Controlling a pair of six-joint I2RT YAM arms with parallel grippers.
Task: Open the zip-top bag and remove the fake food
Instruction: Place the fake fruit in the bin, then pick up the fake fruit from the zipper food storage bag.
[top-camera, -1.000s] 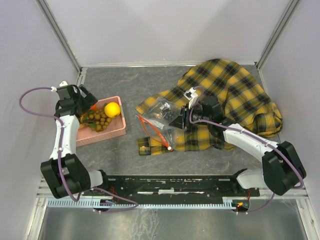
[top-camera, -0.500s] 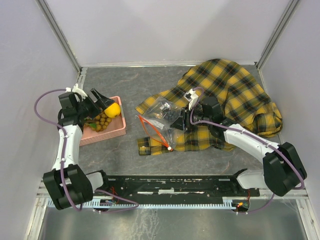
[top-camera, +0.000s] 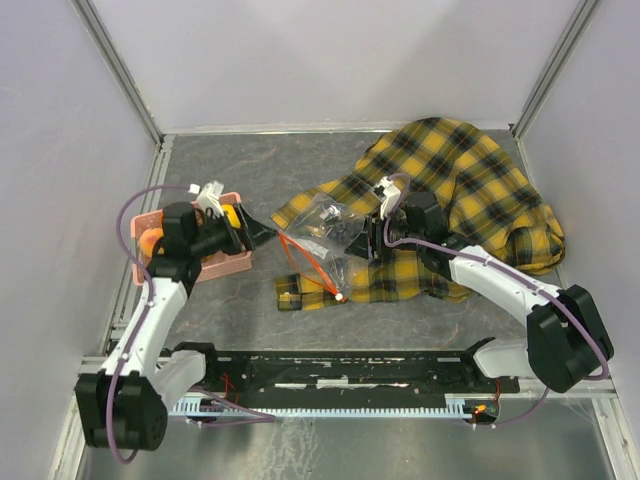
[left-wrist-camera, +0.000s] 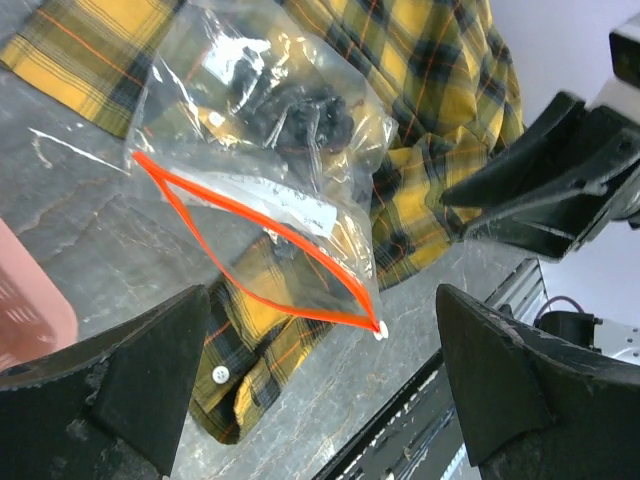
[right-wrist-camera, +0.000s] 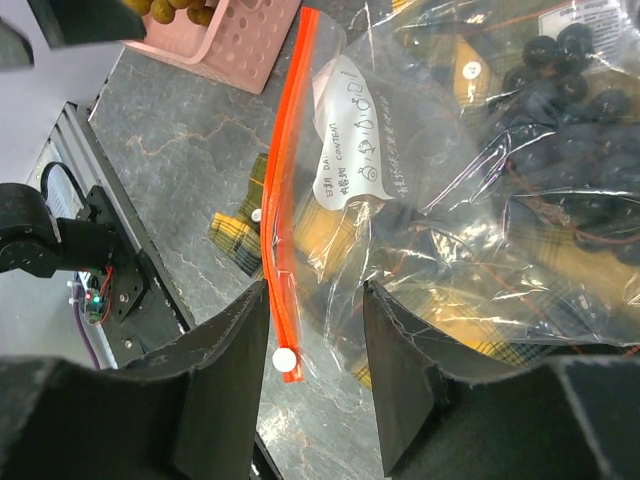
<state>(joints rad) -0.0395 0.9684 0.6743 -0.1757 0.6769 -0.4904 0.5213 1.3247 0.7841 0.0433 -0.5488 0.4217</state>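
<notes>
Zip-top bag (top-camera: 325, 235) lying on plaid cloth (top-camera: 470, 190), mouth end reaching onto bare table (top-camera: 230, 170). Mouth open, with red zip strip (left-wrist-camera: 250, 225) spread into a loop. White label (right-wrist-camera: 350, 130) just inside the strip.

Dark berries (left-wrist-camera: 295, 115) bunched at bag's closed end, so fake food not all out yet.

Left of bag: pink basket (top-camera: 232, 264) holding tan grapes (right-wrist-camera: 178, 8), a yellow fruit (top-camera: 231, 216) and an orange fruit (top-camera: 150, 241). Judging those as already removed.

Status, by my read: opening done, emptying part done, berries left. Can't tell if smaller bits hide under the crinkles.

Right pincer (top-camera: 362, 240) at bag's right edge, jaws a little apart with nothing between them, held above the bag.

Left pincer (top-camera: 262, 235) just left of bag, between it and basket. Jaws wide apart, empty, pointed at bag's mouth.

Probably next: reach into mouth for berries with bag held down. Risk of thin film sliding or mouth collapsing.
</notes>
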